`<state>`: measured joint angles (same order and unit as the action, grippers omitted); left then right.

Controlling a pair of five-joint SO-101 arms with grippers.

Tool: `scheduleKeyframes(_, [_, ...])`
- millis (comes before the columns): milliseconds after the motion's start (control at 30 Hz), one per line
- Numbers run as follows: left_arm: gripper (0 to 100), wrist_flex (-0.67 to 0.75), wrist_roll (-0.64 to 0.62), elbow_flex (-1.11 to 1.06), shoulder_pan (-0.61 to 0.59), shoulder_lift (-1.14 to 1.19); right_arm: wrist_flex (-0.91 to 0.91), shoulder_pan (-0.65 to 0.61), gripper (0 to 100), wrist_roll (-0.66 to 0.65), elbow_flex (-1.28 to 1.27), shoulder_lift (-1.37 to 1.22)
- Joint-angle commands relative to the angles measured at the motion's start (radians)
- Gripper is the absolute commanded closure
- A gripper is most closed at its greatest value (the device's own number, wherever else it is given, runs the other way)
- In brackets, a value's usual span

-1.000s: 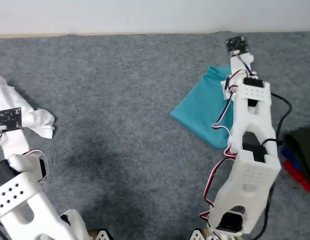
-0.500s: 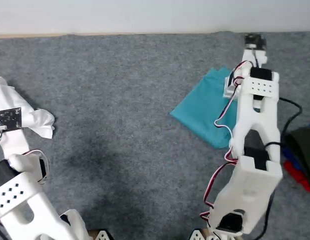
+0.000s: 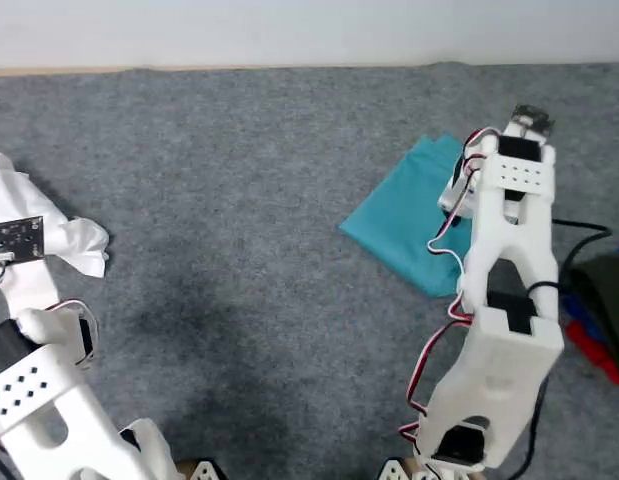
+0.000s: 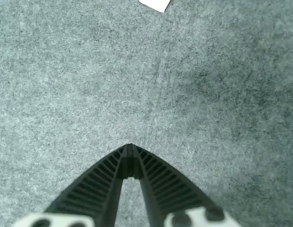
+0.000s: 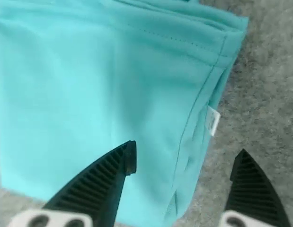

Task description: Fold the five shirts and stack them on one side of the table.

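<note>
Within the last 1 s the right arm swung from the far corner of the folded teal shirt (image 3: 404, 225) toward its edge on the right side of the desk (image 3: 239, 200). The shirt itself did not shift. The right gripper (image 5: 186, 161) hung over that edge, fingers released and empty. The left gripper (image 4: 131, 147) hovered above bare desk, fingers clenched on nothing. So 3 shirts looked placed, while the crumpled white shirt (image 3: 49, 235) lay unfolded.

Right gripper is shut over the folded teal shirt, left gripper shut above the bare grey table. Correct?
Not quite. The right gripper is open, not shut: the right wrist view shows its jaws spread wide above the teal shirt. The left gripper is shut above the grey table, as you said.
</note>
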<state>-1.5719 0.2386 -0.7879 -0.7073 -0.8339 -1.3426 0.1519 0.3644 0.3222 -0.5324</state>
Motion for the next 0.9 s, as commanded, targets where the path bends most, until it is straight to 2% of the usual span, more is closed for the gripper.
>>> scheduleKeyframes(0, [100, 0.02, 0.005, 0.005, 0.008, -0.018, 0.07, -0.007, 67.5, 0.023, 0.023, -0.048])
scheduleKeyframes(267, [100, 0.023, 0.005, 0.005, 0.008, -0.018, 0.196, -0.015, 67.5, 0.029, 0.026, -0.191])
scheduleKeyframes(467, [100, 0.025, 0.005, 0.004, 0.008, -0.018, 0.2, -0.016, 68.2, 0.028, 0.029, -0.197])
scheduleKeyframes(567, [100, 0.025, 0.005, 0.004, 0.008, -0.018, 0.199, -0.016, 75.0, 0.023, 0.029, -0.199])
scheduleKeyframes(767, [100, 0.025, 0.005, 0.004, 0.008, -0.018, 0.199, -0.024, 98.7, 0.021, 0.029, -0.199])
scheduleKeyframes(867, [100, 0.025, 0.005, 0.004, 0.008, -0.018, 0.197, -0.024, 98.3, 0.021, 0.029, -0.197])
